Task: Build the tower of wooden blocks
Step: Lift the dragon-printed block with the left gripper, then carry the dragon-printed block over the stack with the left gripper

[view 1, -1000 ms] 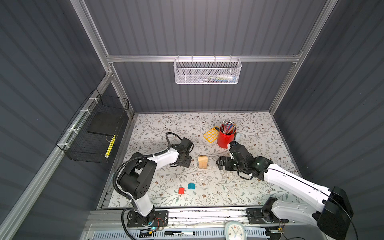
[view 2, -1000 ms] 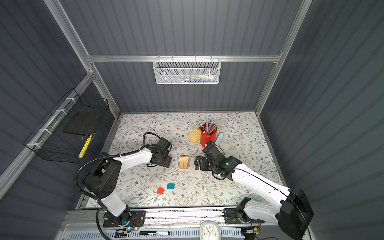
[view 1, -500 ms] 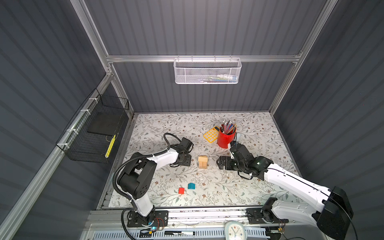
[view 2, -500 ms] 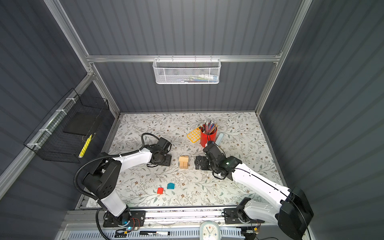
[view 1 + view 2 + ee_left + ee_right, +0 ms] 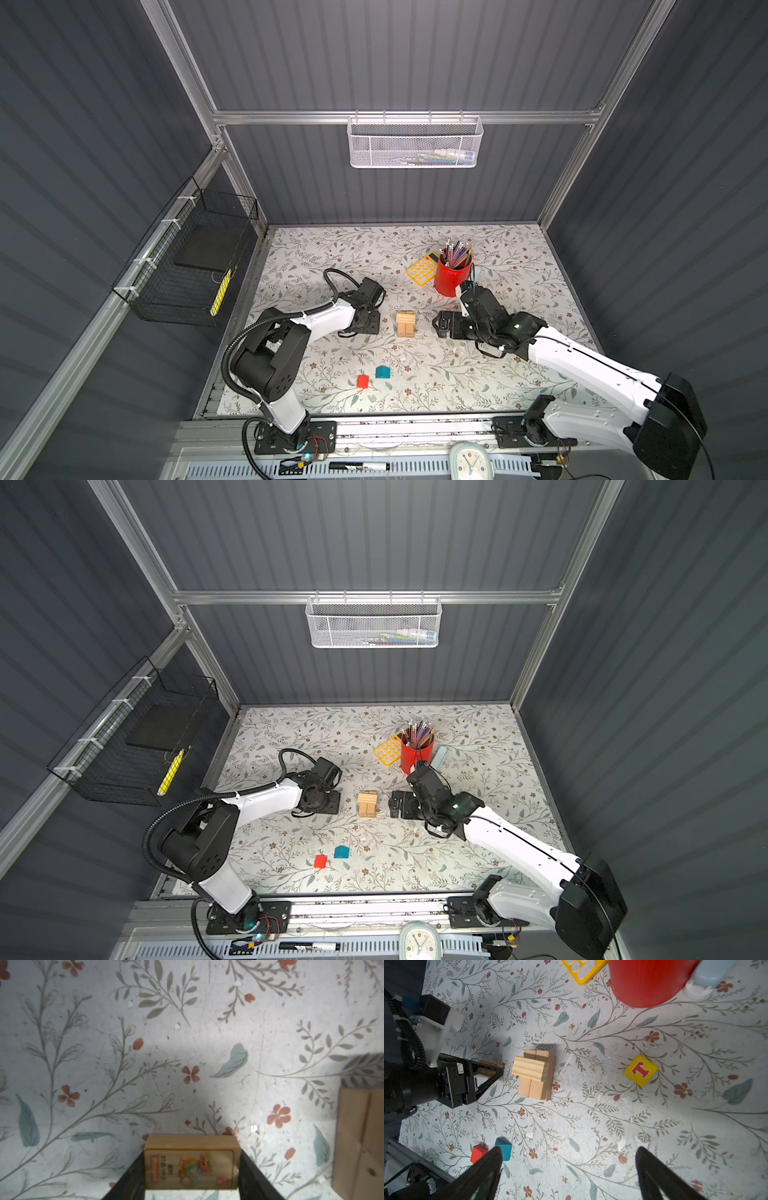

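The left gripper [image 5: 192, 1155] is clamped on a plank [image 5: 190, 1169]. A finger presses each end, so the plank's long axis runs from finger to finger, with its printed face towards the wrist camera. Gripper and plank sit just left of the stack [image 5: 405, 324], not touching it. The right gripper [image 5: 569, 1149] stands just right of the stack, its jaws spread wide with nothing between them.

The stack's lower planks lie side by side, their long axes running front to back. One plank lies crosswise over their far end. The yellow cube [image 5: 641, 1070] rests apart from the stack, on the side away from the left gripper, with a red T facing up. The red cube [image 5: 363, 381] and teal block [image 5: 382, 372] sit side by side, well in front of the stack.

Everything rests on a floral mat [image 5: 316, 257] enclosed by grey ribbed walls [image 5: 395, 62]. A red cup [image 5: 452, 277] of pencils stands behind and to the right of the stack.
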